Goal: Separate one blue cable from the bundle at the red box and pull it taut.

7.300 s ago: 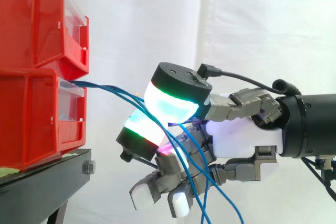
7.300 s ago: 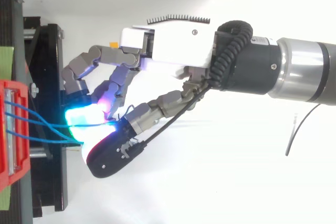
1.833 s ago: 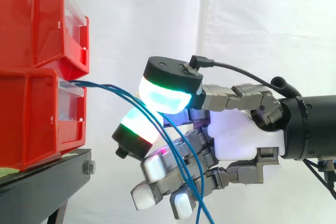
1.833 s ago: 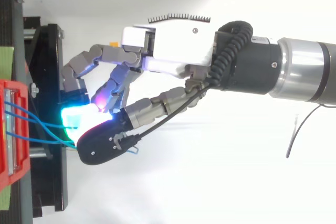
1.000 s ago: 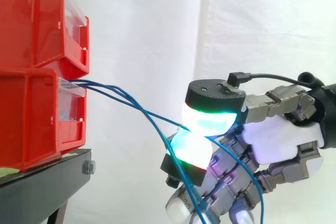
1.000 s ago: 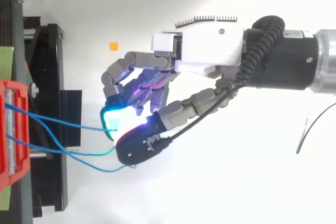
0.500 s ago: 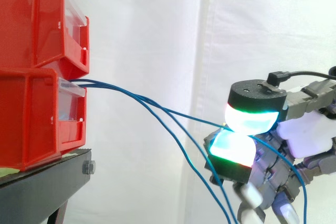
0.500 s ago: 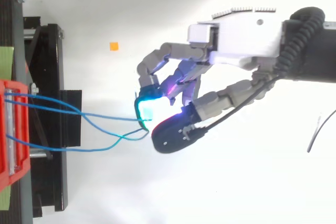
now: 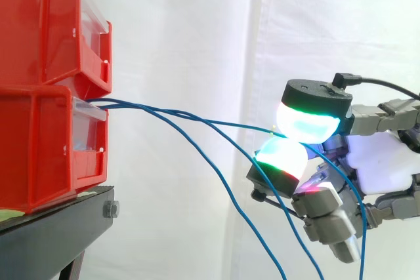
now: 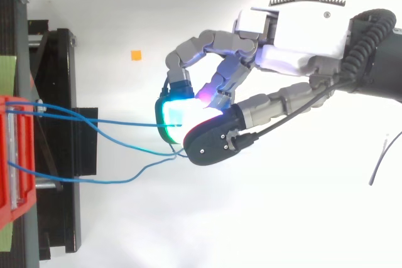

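Observation:
Several thin blue cables come out of the lower red bin (image 9: 52, 142) at its clear front. One blue cable (image 9: 216, 122) runs almost straight from the bin to my hand (image 9: 387, 168), which is shut on it between two glowing pads (image 9: 305, 122). From above, this cable (image 10: 125, 123) is a nearly level line ending at the cyan pad (image 10: 173, 114) of the hand (image 10: 301, 36). The other blue cables (image 9: 243, 218) sag below it and drop out of the bottom of the side view. In the top view they hang as a slack loop (image 10: 113, 181). The remaining fingers are curled below the pinch.
A second red bin (image 9: 46, 24) is stacked on the lower one, both on a black stand (image 9: 59, 221) at the left. A small orange marker (image 10: 135, 55) lies on the white surface. The white curtain (image 9: 197, 44) hangs behind.
My hand has moved back, away from the bins, with one cable pinched. That cable went from sagging to nearly straight and parted from the others. In the last half second the hand barely shifted.

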You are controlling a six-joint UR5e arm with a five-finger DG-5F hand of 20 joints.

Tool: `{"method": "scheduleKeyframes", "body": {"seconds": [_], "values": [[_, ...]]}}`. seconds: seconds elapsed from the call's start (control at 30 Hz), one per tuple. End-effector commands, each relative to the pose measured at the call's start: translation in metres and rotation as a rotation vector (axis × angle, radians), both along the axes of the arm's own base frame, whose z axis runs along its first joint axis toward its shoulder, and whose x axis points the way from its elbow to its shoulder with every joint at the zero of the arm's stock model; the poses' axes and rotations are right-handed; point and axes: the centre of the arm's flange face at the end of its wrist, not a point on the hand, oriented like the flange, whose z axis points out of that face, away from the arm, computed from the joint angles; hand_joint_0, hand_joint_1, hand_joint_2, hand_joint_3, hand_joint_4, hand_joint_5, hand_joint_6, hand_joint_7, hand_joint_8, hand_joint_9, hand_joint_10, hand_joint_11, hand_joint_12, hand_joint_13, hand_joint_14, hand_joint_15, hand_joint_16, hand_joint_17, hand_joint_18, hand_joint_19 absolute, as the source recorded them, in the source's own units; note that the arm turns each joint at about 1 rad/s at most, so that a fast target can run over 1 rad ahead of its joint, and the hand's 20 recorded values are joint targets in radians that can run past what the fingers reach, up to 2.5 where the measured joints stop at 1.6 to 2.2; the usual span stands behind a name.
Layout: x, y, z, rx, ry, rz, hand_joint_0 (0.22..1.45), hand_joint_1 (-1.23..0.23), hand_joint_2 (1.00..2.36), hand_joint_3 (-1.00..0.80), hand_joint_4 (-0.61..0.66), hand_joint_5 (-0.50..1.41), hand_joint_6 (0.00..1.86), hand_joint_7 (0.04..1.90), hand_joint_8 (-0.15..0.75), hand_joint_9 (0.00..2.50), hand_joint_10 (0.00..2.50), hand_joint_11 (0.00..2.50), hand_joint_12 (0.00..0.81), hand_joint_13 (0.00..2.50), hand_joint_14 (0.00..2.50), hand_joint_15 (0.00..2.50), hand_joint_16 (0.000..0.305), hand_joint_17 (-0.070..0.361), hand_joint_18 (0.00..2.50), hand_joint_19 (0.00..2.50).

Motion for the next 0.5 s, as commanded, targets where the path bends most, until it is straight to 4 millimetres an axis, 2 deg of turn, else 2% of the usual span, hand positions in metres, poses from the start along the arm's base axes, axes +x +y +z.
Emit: {"method": "scheduleKeyframes", "body": {"seconds": [0.0, 0.2, 0.37, 0.47], "values": [[0.0002, 0.0, -0.0008, 0.002, -0.004, -0.003, 0.59, -0.73, 1.02, -0.01, -0.09, -0.1, 0.86, 1.27, 0.358, 1.03, 0.02, 1.24, 0.381, 1.13, 0.01, 1.32, 0.049, 0.11, 1.0, 0.9], [0.0013, -0.0011, 0.0017, 0.001, -0.017, -0.024, 0.59, -0.72, 1.02, -0.02, -0.09, -0.1, 0.87, 1.26, 0.359, 1.0, 0.02, 1.23, 0.365, 1.21, 0.0, 1.57, 0.049, 0.11, 1.06, 0.98], [0.0015, -0.0004, 0.0019, 0.002, -0.019, -0.027, 0.59, -0.72, 1.02, -0.02, -0.09, -0.1, 0.87, 1.25, 0.355, 1.06, 0.01, 1.33, 0.364, 1.17, 0.28, 1.55, 0.049, 0.111, 1.06, 0.98], [0.0011, -0.0005, 0.0012, 0.002, -0.017, -0.027, 0.59, -0.72, 1.02, -0.03, -0.08, -0.11, 0.87, 1.25, 0.354, 1.08, 0.01, 1.38, 0.363, 1.13, 0.53, 1.5, 0.049, 0.11, 1.08, 1.03]]}}
